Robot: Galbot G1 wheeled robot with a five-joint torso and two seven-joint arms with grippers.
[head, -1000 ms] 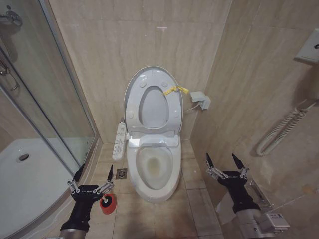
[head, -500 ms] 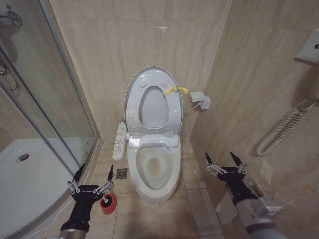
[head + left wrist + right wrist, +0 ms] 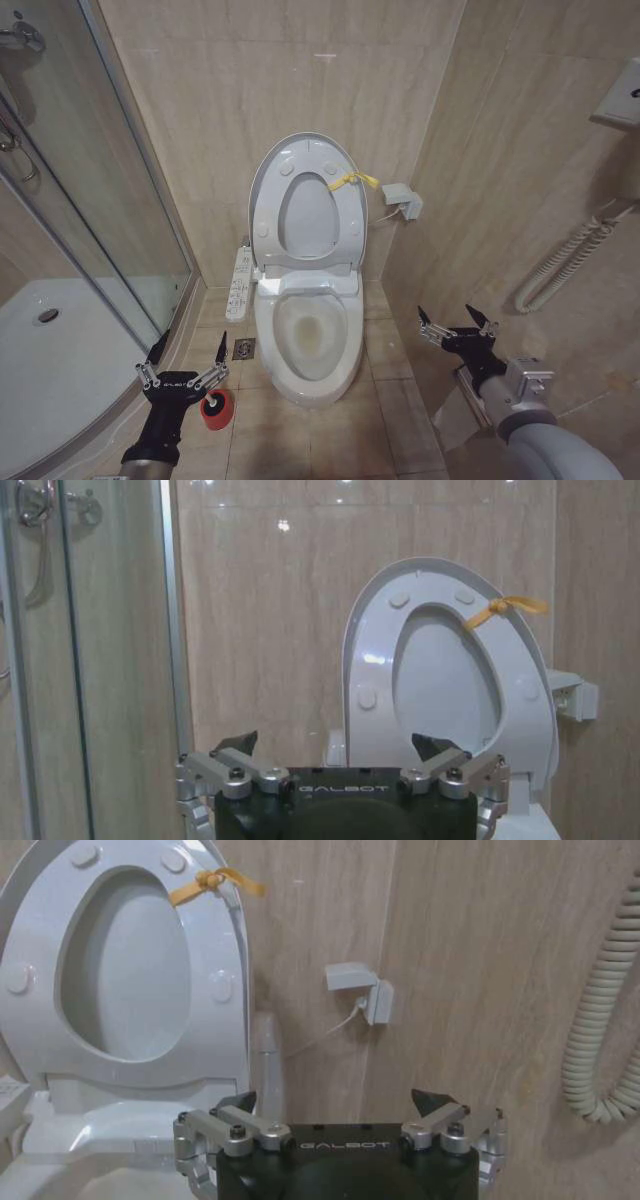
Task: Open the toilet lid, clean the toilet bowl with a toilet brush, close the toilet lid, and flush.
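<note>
The toilet lid stands upright against the back wall, with the seat ring raised in front of it and a yellow strap tied at its rim. Below them the toilet bowl lies uncovered, stained inside. My left gripper hovers open over the floor left of the bowl, high above a red cup holder with a dark centre. I cannot make out the toilet brush's handle. My right gripper hangs open to the right of the bowl, close to the side wall. Both wrist views face the lid.
A glass shower screen and white shower tray fill the left. A control panel hangs left of the toilet, above a floor drain. A wall socket box and coiled hose are on the right wall.
My right forearm has swung outward to the right and up, while its gripper has shifted only slightly and stayed open. The left arm and the toilet have not moved.
</note>
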